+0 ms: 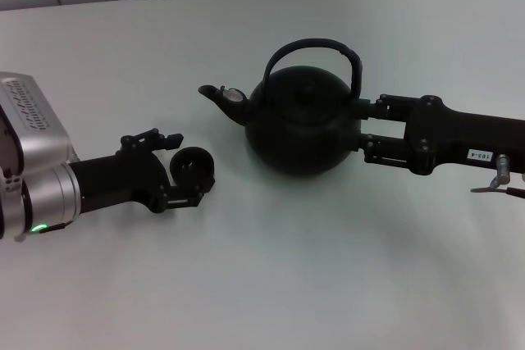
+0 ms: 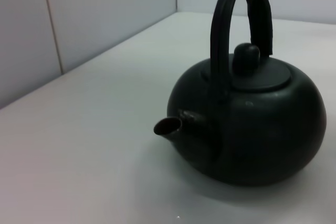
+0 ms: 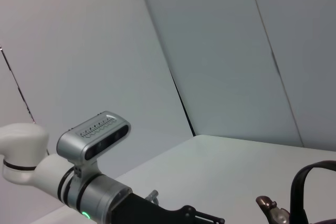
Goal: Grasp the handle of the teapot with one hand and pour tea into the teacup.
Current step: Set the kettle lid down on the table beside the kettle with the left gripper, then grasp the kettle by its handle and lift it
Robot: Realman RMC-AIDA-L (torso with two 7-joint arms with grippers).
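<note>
The teapot (image 1: 302,125) sits upright on the white table (image 1: 262,284), a little right of the middle and toward the far side. Its short spout (image 1: 220,97) points left, and the arched handle (image 1: 316,48) stands up over the lid. In the left wrist view the same pot fills the picture, with the lid knob (image 2: 246,59) under the hoop of the handle.

The right gripper (image 1: 366,126) reaches in from the right, well above the table, right at the pot's right side. One finger lies by the foot of the handle and the other lower against the round body; the fingers stand apart, and from here I cannot tell whether they press on the pot or only flank it.

The left gripper (image 1: 185,168) lies on the near left of the table, well apart from the pot. The small black teacup (image 1: 193,166) stands between its fingers, which sit open on either side of the cup's rim and are letting it go. The cup is left of and nearer than the spout, with bare table between them
</note>
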